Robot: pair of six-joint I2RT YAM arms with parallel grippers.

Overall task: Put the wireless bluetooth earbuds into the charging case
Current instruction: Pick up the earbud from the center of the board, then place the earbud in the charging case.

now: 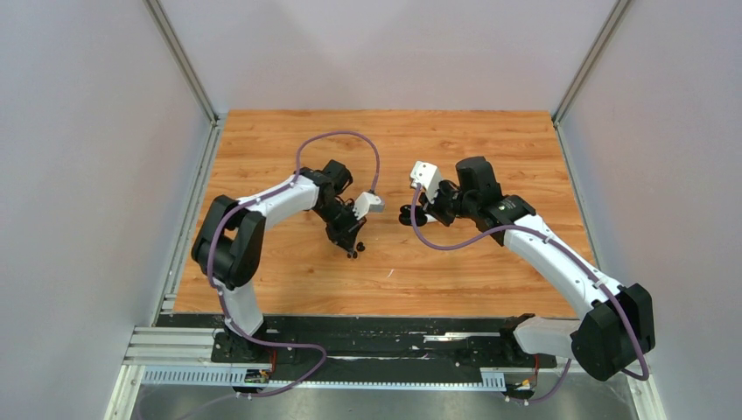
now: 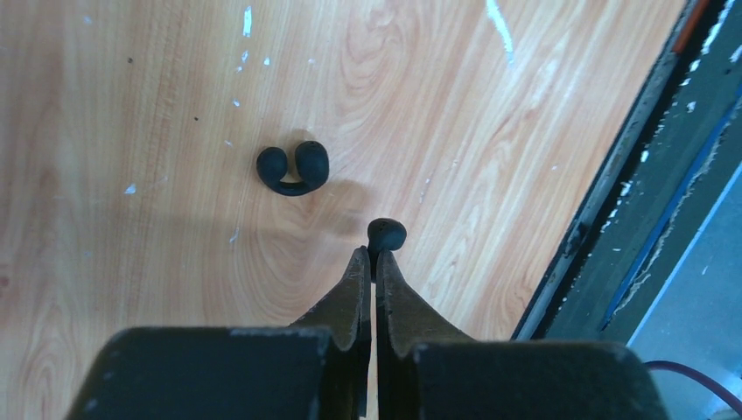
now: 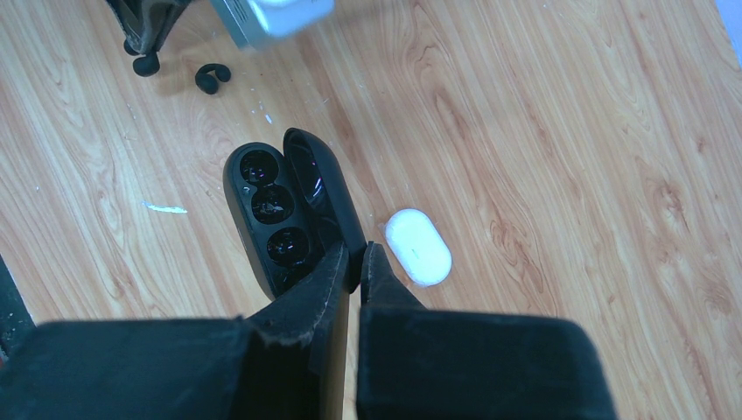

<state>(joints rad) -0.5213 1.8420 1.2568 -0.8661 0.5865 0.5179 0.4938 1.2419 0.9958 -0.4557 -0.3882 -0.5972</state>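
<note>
Two pincers near-shut | left gripper (image 2: 368, 258) pinches black earbud (image 2: 386, 234) | right gripper (image 3: 356, 255) clamps open black case (image 3: 262, 219) lid | second bud (image 2: 293, 168), white case (image 3: 418, 246) on wood table (image 2: 131, 105) | grey walls (image 1: 87, 175)

Bright, even overhead light falls on the orange wood-grain worktop (image 1: 455, 140), leaving only soft, pale shadows like the one beside the black C-shaped plastic earbud (image 2: 293, 168). The white pill-shaped plastic case (image 3: 418, 247) is nearly blown out, and the open glossy black charging case (image 3: 271, 214) carries a faint sheen. The near bodies of the left claw (image 2: 371, 258) and right claw (image 3: 354, 258) are blurred, though the small black rounded plastic earbud (image 2: 386, 234) at the left claw's tip is crisp.
</note>
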